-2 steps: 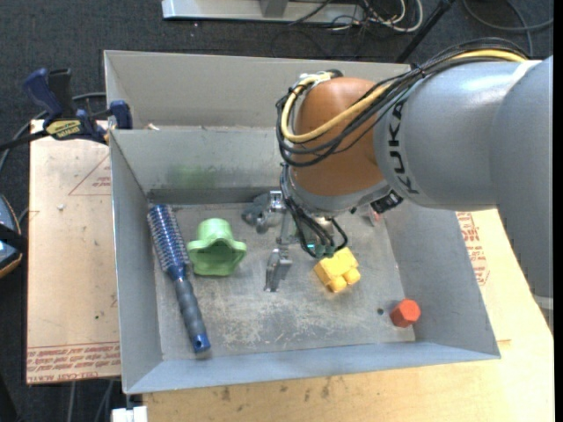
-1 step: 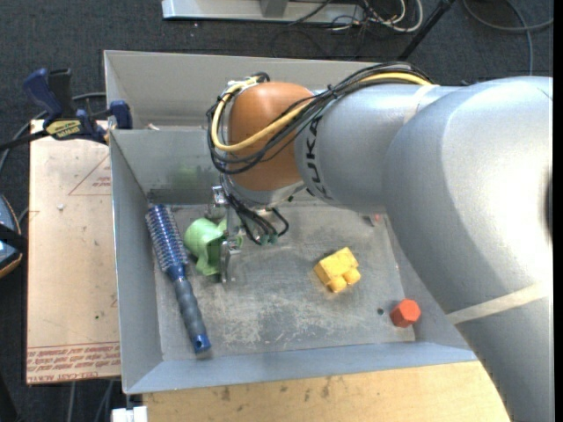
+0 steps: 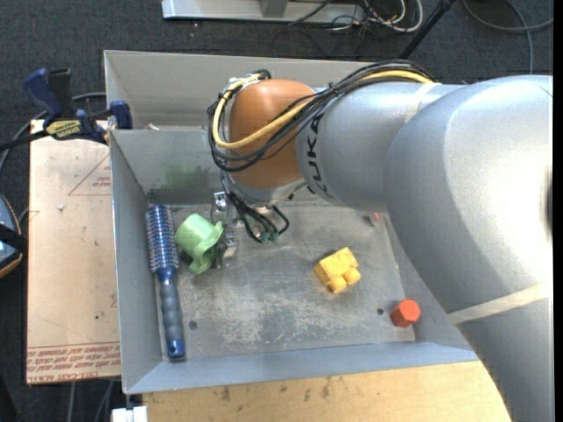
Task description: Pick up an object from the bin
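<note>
Green plastic is what I see nearest the tool: a light-green rounded piece [image 3: 195, 238] on the bin [image 3: 128, 262] floor, in the left half and toward the back. The gripper [image 3: 227, 232] is down at floor level just beside it, on its right, so close that the two look to be touching. I cannot tell from here whether the gripper is open or closed, or whether it has the piece. The piece is lumpy; its longer side seems to slant from upper left to lower right, and I cannot make out a front end. Just to its left, a blue brush [image 3: 164, 262] lies along the left wall, bristles toward the back and handle toward the front. A yellow block [image 3: 337, 270] sits well apart to the right, and a small red block [image 3: 405, 313] lies near the front right corner.
</note>
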Controlling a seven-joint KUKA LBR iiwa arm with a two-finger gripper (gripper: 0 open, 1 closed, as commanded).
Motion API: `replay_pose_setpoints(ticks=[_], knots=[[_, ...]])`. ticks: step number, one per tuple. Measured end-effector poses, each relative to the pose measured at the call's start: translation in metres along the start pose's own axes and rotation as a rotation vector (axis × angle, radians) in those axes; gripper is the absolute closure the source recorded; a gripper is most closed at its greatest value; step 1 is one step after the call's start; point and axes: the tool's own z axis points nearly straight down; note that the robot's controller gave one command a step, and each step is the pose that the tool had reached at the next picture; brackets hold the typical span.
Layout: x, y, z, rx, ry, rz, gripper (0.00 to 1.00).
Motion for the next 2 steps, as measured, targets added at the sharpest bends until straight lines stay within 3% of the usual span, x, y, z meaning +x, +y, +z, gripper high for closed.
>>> replay_pose_setpoints(ticks=[1, 2], knots=[[-0.013, 0.028, -0.126, -0.001, 0.001, -0.28, 1.0], [-0.007, 0.048, -0.132, -0.001, 0.008, -0.188, 1.0]])
